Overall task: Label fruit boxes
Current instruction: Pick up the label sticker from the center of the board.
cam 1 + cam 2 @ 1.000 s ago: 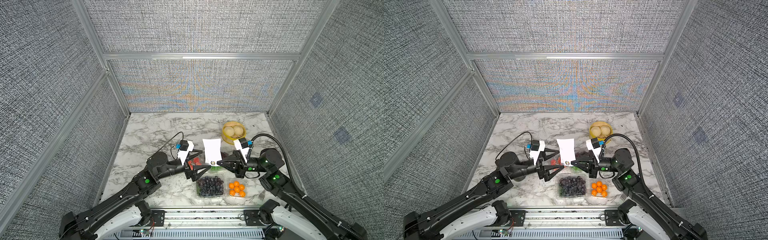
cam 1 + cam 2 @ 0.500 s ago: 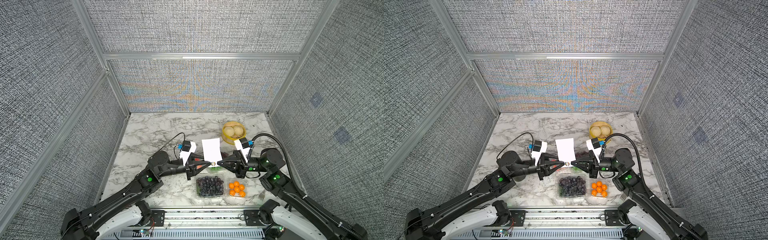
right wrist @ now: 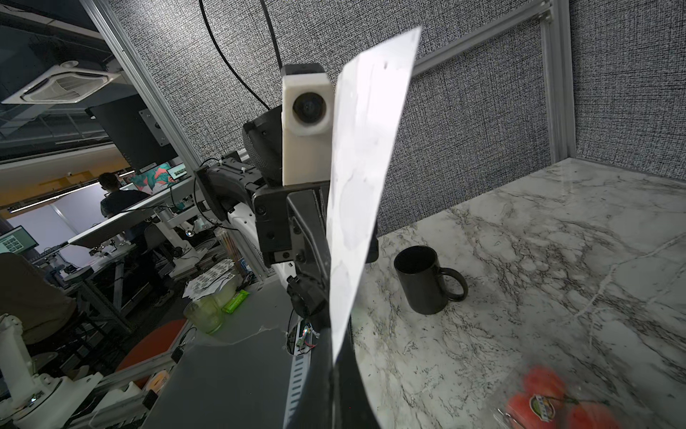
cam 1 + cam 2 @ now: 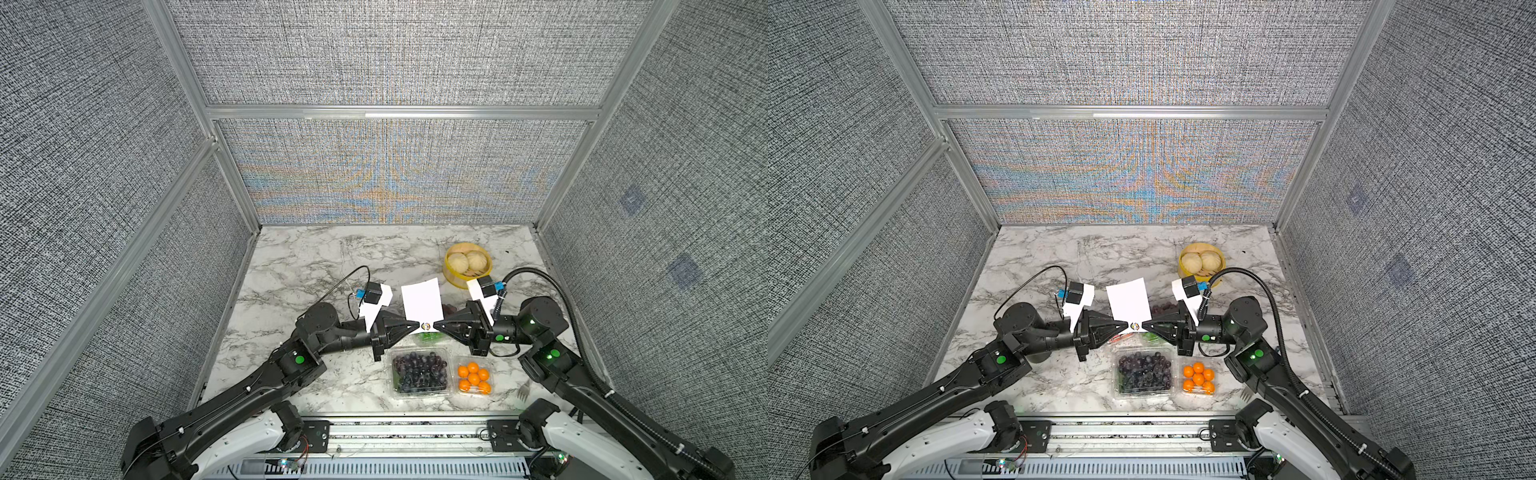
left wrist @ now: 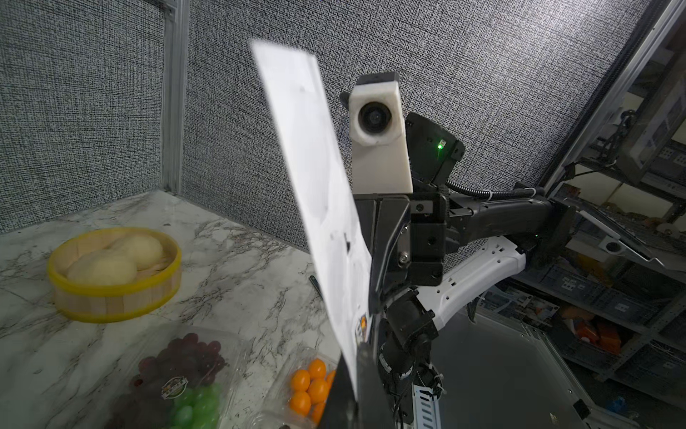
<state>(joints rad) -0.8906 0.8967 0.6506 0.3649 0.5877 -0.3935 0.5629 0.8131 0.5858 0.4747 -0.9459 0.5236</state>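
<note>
The white sticker sheet [image 4: 422, 301] is held in the air between both arms, above the fruit boxes. My left gripper [image 4: 415, 325] is shut on its lower edge from the left, and my right gripper [image 4: 434, 325] is shut on the same edge from the right. A round sticker [image 4: 424, 326] sits between the two tips. Below lie the dark grape box [image 4: 419, 372], the orange box [image 4: 473, 377] and, partly under the sheet, the purple and green grape box [image 5: 178, 379]. The red fruit box [image 3: 549, 403] lies under my left gripper, mostly hidden in both top views.
A round yellow bamboo steamer [image 4: 467, 266] with pale buns stands at the back right. A black mug [image 3: 427, 278] stands on the marble on the left side. A fork [image 4: 524, 390] lies near the front right edge. Grey walls close three sides.
My left gripper stood open beside the sheet's lower left corner and has closed on it. The right gripper has kept its hold, and the sheet has barely moved.
</note>
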